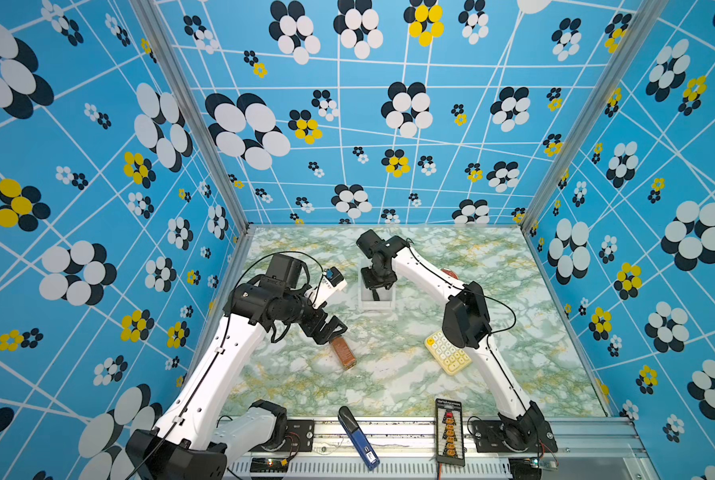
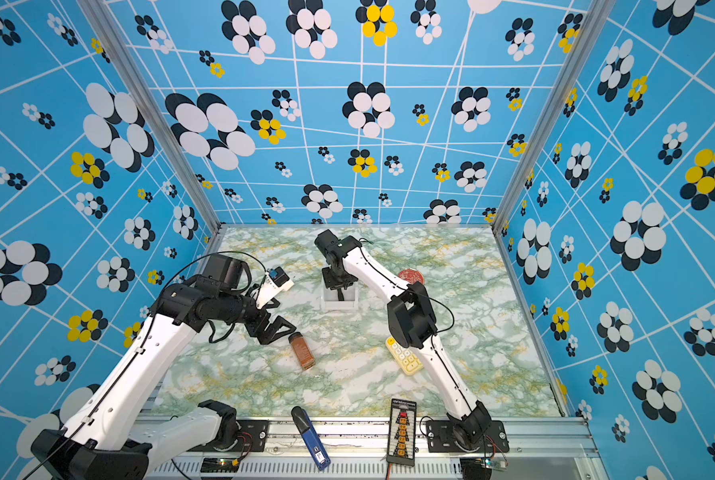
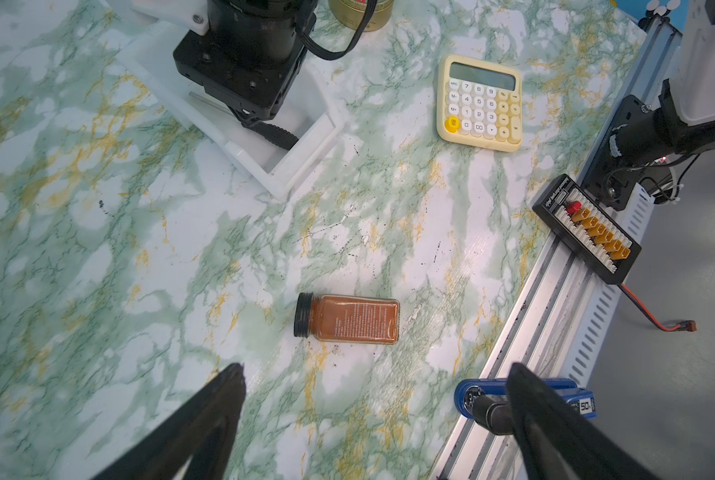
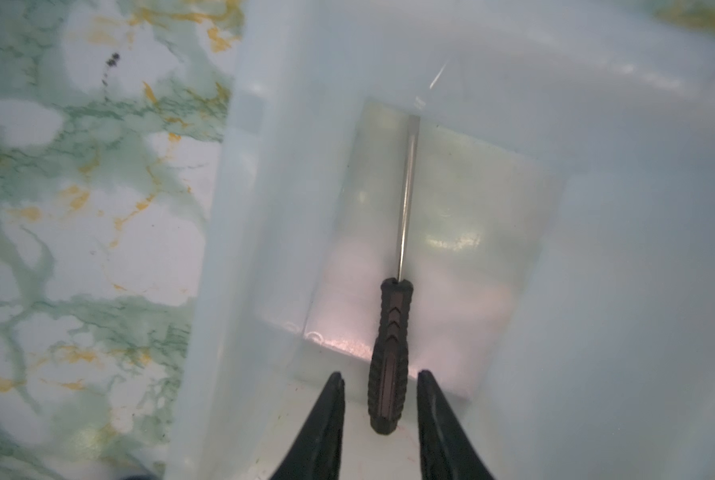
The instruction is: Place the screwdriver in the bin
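Top views: the right pincer is hanging w/ its tips inside the bin, which is standing toward the back of the tabletop. A dark stub, prob. the screwdriver handle, is showing in the bin just under those tips in both top views. The left pincer is hovering well apart from the bin, just beside a brown bottle lying on its side.

Left wrist view: the left pincer is gaping wide over bare tabletop, nothing btw its fingers. The bottle and a yellow calculator are sitting apart from it. The right arm's head is dipping into the bin.

Right wrist view: the screwdriver is sitting inside the bin, shaft pointing away toward the far wall. Flat or leaning, can't tell. The right pincer is standing spread, a gap showing on each side of the handle, i.e. not pinching it.

Progress: the drop is looking done, since the screwdriver is resting in the bin on its own. What's left, as I'm judging it, is lifting the right pincer out w/o snagging the handle or the bin wall.
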{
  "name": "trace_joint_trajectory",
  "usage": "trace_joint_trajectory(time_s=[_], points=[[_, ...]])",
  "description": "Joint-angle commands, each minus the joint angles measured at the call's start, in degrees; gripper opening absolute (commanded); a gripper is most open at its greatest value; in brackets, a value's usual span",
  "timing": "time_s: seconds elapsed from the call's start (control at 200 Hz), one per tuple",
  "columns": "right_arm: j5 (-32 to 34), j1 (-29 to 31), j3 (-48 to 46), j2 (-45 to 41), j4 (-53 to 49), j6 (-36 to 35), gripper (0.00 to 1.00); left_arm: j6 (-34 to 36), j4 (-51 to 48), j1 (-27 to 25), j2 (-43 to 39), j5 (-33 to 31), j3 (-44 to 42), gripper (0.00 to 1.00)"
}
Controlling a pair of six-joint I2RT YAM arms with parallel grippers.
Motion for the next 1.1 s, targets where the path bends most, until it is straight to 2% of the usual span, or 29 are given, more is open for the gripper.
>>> trace_joint_trajectory(time_s=[0.0, 0.135, 0.235, 0.525, 0.77, 0.98, 1.095], points=[[2.77, -0.43, 2.85, -4.2, -4.15, -0.93, 0.33, 0.57, 1.18, -0.18, -0.44, 1.03, -0.49, 0.99], [3.12, -0.38, 1.68, -8.31, -3.93, -0.88, 0.33, 1.39, 0.62, -0.89, 0.5, -0.51, -0.65, 0.99], [3.19, -0.39, -3.48, -13.74, -1.33, -0.4, 0.34, 1.32, 0.95, -0.99, 1.29, -1.28, -0.3, 0.99], [4.33, -0.43, -28.18, -34.16, 8.88, 0.84, 0.37, -1.96, 2.97, -1.36, 5.44, -1.71, 2.13, 0.99], [6.77, -0.48, -53.43, -50.65, 16.97, 3.19, 0.39, -3.43, 3.93, -1.48, 8.04, -3.06, 3.94, 0.99], [8.04, -0.44, -68.48, -61.98, 21.44, 6.48, 0.43, -5.23, 5.64, -1.48, 10.16, -3.3, 4.68, 0.99], [8.61, -0.47, -73.71, -66.22, 22.42, 8.06, 0.45, -6.41, 6.93, -1.56, 10.8, -4.23, 4.54, 0.99]])
